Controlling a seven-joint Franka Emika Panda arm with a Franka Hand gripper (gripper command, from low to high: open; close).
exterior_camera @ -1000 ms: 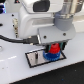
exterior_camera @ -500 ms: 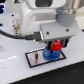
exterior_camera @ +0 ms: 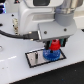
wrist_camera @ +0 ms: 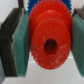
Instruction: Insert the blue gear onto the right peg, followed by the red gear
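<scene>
The red gear (exterior_camera: 54, 46) is a toothed disc with a central hole, and my gripper (exterior_camera: 54, 48) is shut on it. In the wrist view the red gear (wrist_camera: 50, 42) fills the middle, clamped between the two green pads (wrist_camera: 20, 46) of the gripper (wrist_camera: 49, 44). Just beneath it, the blue gear (exterior_camera: 49, 54) rests on the black-rimmed grey plate (exterior_camera: 34, 60). Only the toothed edge of the blue gear (wrist_camera: 46, 4) shows behind the red one. The right peg's dark tip shows in the blue gear, just below the red gear.
The arm's bulky white and grey wrist (exterior_camera: 47, 22) hangs over the plate, with a black cable (exterior_camera: 12, 34) running off to the exterior view's left. The plate lies on a white table (exterior_camera: 15, 72).
The gripper, holding the red gear, has risen slightly over the blue gear. The blue gear and plate have not moved.
</scene>
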